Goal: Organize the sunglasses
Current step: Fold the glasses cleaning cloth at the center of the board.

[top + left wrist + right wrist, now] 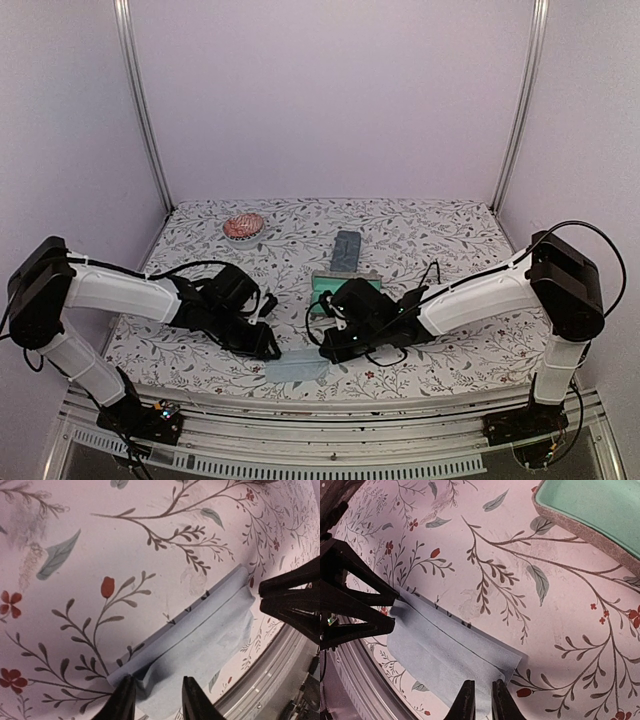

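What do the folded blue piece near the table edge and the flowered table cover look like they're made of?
Blue cloth: soft matte fabric, probably microfibre; it creases and folds flat. Table cover: smooth printed sheet, maybe vinyl or coated fabric; faint sheen, no visible weave.

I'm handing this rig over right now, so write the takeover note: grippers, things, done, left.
Left gripper: open, fingers astride one end of the folded light blue cloth.
Right gripper: jaws nearly together at the cloth's other end; grip unclear.
Sunglasses: not visible in any view.
Mint-lined case: open, its visible part empty; blue-grey case just beyond it.
Done: cloth looks folded.
Left: find the sunglasses and confirm they are stowed.
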Available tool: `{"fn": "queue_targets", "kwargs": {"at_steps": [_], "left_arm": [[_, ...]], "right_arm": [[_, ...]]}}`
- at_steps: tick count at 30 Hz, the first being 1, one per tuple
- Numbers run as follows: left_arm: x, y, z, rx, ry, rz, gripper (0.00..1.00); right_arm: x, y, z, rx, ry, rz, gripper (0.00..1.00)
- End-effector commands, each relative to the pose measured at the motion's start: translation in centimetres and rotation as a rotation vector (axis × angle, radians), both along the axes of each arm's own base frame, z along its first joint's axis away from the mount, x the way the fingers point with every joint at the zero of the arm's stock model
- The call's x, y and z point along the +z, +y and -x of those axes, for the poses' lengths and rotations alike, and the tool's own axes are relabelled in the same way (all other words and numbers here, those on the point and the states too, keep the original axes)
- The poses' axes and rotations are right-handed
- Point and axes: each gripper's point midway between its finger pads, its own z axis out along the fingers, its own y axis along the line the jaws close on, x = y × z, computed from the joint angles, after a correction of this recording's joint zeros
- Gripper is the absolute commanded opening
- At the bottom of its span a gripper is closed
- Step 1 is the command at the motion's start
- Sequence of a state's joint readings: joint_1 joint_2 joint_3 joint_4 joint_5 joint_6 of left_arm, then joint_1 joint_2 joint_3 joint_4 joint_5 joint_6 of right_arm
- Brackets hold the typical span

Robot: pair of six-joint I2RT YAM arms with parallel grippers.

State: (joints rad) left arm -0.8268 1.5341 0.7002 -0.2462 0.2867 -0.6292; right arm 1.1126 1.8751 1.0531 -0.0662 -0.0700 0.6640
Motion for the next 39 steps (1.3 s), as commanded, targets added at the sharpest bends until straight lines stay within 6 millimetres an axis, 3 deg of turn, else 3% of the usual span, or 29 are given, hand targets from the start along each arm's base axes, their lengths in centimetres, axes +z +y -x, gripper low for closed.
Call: {"fn": "queue_targets", "kwargs": {"at_steps": [1,4,8,12,18,23,26,32,39], "left_arm": [[0.5,-1.5,1.3,-0.075,0.022,0.092,0.4],[1.2,-2.3,1.8,-0.109,0.03,0.154,0.46],[1.6,-2.6,2.5,-0.133,0.045,0.193,0.47],[1.9,-2.6,3.1,-0.147,0.056,0.224,0.46],[0.8,-1.5,4.3,-0.139,0.098,0.202,0.42],[0.8,-0.9,4.7,-0.127,0.101,0.187,0.37],[1.8,-1.1,4.5,-0.131,0.084,0.208,0.37],[3.6,-2.1,2.7,-0.089,0.024,0.242,0.41],[0.4,-1.5,2.5,0.006,0.096,0.172,0.33]], "right_arm": [[-0.3,0.0,0.7,0.018,0.024,0.0,0.16],[0.7,0.0,0.8,0.017,0.019,-0.024,0.24],[1.6,-0.3,0.9,0.012,0.013,-0.042,0.28],[2.1,-0.4,0.5,-0.01,0.003,-0.04,0.28],[2.7,-0.5,-0.4,-0.078,-0.009,-0.039,0.27],[3.2,0.5,-0.5,-0.058,-0.007,-0.057,0.25],[3.4,1.3,-0.4,-0.031,-0.002,-0.066,0.24],[2.4,3.0,0.1,0.013,0.039,-0.055,0.23],[0.1,2.8,1.2,0.0,0.131,-0.018,0.22]]}}
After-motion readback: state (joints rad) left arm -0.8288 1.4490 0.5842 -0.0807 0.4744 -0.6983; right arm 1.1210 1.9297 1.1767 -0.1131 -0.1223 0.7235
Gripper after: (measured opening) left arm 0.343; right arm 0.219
